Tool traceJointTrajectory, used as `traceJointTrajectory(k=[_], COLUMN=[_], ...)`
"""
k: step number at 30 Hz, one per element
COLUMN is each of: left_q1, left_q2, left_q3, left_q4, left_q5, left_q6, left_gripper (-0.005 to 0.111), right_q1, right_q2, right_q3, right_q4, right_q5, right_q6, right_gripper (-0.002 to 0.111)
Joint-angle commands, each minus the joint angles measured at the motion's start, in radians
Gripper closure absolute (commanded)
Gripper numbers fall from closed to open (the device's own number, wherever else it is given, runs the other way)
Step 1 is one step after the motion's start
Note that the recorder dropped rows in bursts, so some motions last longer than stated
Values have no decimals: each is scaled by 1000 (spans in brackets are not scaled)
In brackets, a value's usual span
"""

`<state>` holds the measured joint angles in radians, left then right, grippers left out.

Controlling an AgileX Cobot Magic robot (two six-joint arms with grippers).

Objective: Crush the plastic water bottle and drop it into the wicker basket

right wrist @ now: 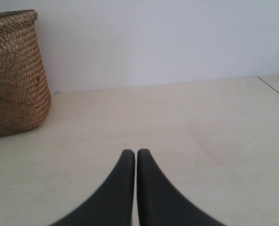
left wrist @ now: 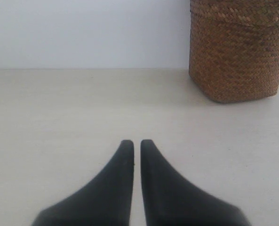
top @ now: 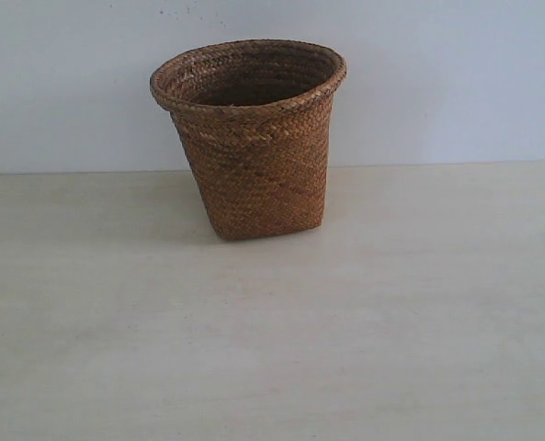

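Left gripper and right gripper both closed; one wicker basket stands upright.

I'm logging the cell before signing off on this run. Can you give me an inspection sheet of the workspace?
Surface: pale table, no spills or marks seen.
Job's things: wicker basket upright on the table near the back wall; plastic water bottle not seen in any view.
Clutter: nothing seen.
Grippers: left hand shut, holding nothing; right hand shut, holding nothing; both apart from the basket.
Cables: nothing seen.
Surroundings: plain pale wall behind the table.
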<state>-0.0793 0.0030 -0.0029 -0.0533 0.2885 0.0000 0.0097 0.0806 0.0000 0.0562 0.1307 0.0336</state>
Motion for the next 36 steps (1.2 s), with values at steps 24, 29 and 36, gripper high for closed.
traceJointTrajectory(k=[24,29,36], left_q1=[5,5,5], left_q2=[-3,-3,-3], left_q3=[3,3,3], left_q4=[1,1,1], left_q5=[3,3,3], left_q6=[-9,-9,-9], left_gripper=[102,102,102], right_q1=[-1,-1,-1], right_q2=[-81,-81,-81], right_q3=[0,0,0], right_q4=[-14,-14,-14], right_q5=[194,192,192], right_q6=[-39,-34,-34], right_gripper=[108,108,108])
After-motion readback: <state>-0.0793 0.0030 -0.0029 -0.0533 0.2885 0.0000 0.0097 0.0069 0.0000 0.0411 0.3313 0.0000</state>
